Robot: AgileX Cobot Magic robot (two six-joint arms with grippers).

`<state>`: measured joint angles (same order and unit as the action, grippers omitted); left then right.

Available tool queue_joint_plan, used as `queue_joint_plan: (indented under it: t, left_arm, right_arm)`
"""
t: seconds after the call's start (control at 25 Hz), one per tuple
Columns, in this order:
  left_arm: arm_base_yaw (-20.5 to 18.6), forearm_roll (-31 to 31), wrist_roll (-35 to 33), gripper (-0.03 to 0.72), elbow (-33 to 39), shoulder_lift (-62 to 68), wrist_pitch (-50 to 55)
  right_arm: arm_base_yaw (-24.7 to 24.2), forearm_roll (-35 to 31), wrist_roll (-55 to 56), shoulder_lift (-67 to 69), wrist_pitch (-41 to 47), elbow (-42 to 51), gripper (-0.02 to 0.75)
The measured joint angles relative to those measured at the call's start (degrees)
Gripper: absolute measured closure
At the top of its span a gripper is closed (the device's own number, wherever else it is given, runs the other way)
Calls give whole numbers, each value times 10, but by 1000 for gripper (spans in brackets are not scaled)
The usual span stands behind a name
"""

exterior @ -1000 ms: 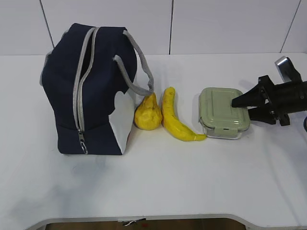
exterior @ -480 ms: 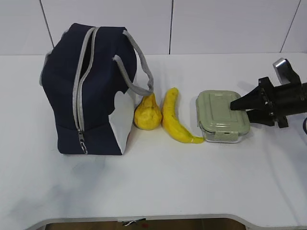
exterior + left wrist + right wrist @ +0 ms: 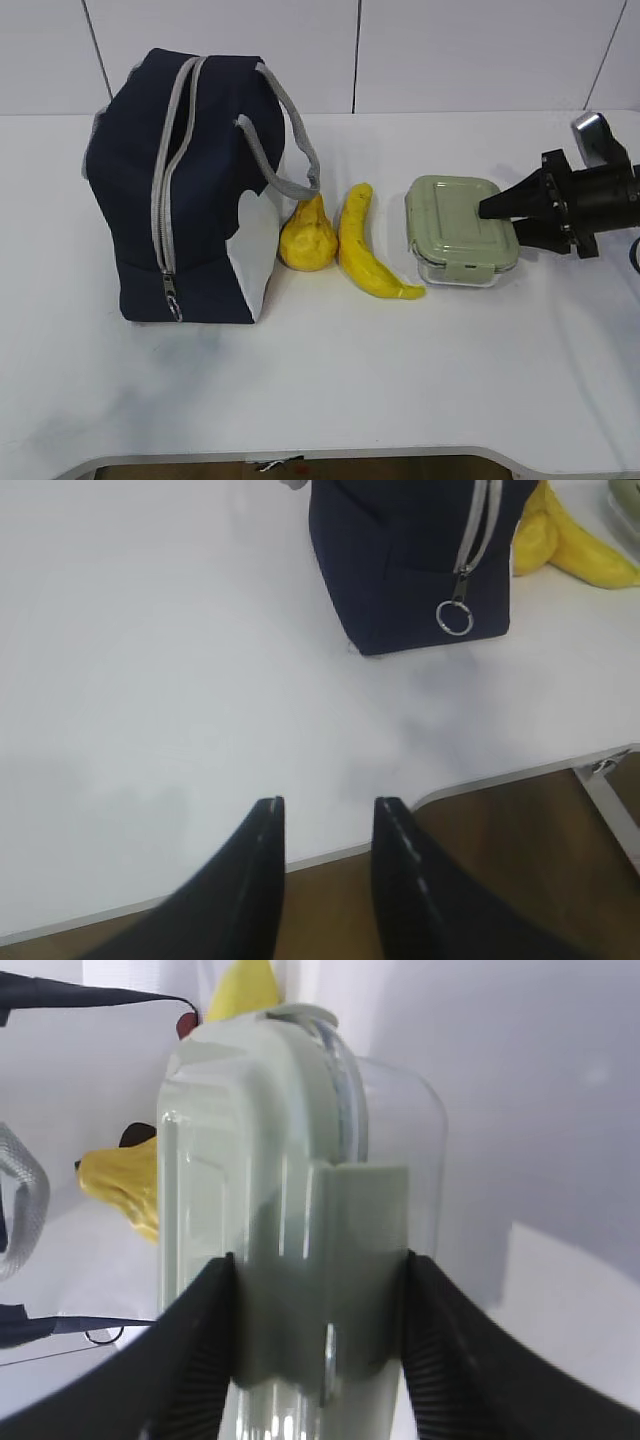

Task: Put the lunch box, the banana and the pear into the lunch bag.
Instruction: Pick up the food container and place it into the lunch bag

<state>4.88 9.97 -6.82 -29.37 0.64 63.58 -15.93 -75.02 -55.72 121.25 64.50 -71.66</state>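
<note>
The lunch box (image 3: 452,228), clear glass with a sage-green lid, sits right of centre on the white table. My right gripper (image 3: 502,224) is shut on its right end, one finger on the lid and one under the base; the right wrist view shows the box (image 3: 300,1150) held between the jaws of the right gripper (image 3: 320,1265). The banana (image 3: 365,245) lies just left of the box, its tip near the box's corner. The pear (image 3: 307,238) stands against the navy lunch bag (image 3: 185,200). The bag's zipper (image 3: 165,190) is open. My left gripper (image 3: 325,805) is open and empty over the table's front edge.
The bag's ring pull (image 3: 455,618) hangs at the low end of its zipper. Grey handles (image 3: 285,140) arch over the bag toward the pear. The table's front edge (image 3: 320,455) is close to the left gripper. A white panelled wall stands behind the table.
The lunch box has shifted a little to the left and away, held in my right gripper. The banana has been nudged slightly. The bag and pear have not moved.
</note>
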Motion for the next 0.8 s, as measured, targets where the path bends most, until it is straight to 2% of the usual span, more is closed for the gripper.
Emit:
queue_joint_plan:
  t: [0.24,0.44,0.64,0.8]
  left_arm:
    - [0,36,0,461,-3,17,-24]
    - [0,48,0,461,-53,111,-92]
    - [0,75,0,455,-131,265,-111]
    - [0,89,0,385,-209,395,-118]
  right_arm:
    - [0,-3,16,-74,2,0,352]
    - [6,-24,39,-141,8,0,352]
    - [53,-38,56,-176,9,0,353]
    - [106,-83,58,-185,14,0,353]
